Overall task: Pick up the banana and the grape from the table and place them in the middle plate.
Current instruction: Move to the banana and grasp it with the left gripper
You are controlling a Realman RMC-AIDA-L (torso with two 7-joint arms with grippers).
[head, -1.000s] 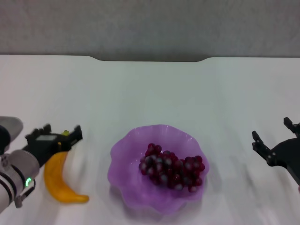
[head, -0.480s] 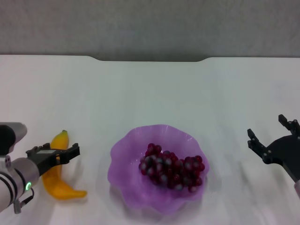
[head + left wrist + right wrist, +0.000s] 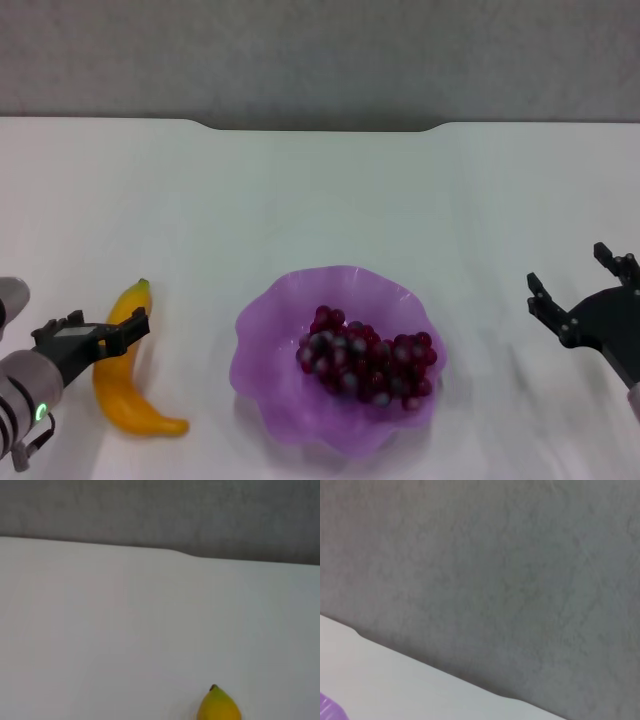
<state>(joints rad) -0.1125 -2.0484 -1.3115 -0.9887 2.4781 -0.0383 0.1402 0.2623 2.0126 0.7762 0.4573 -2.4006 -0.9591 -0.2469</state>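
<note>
Banana still to fetch — the grape is already in the plate.

The banana [image 3: 127,374] lies on the table [image 3: 320,200] at the near left, well left of the middle plate [image 3: 262,330], its dark tip pointing far; the grape [image 3: 366,363] sits inside that plate, right of its centre. The left gripper [image 3: 90,332] hovers over the banana's upper half, fingers spread and holding nothing, so the banana pick looks to be the step in hand; next it likely needs to lower and straddle the fruit across its width. The right gripper [image 3: 580,290] waits at the near right, open and empty. The left wrist view shows only the banana's tip [image 3: 218,706] — the right wrist view catches just a sliver of plate rim [image 3: 329,709].
</note>
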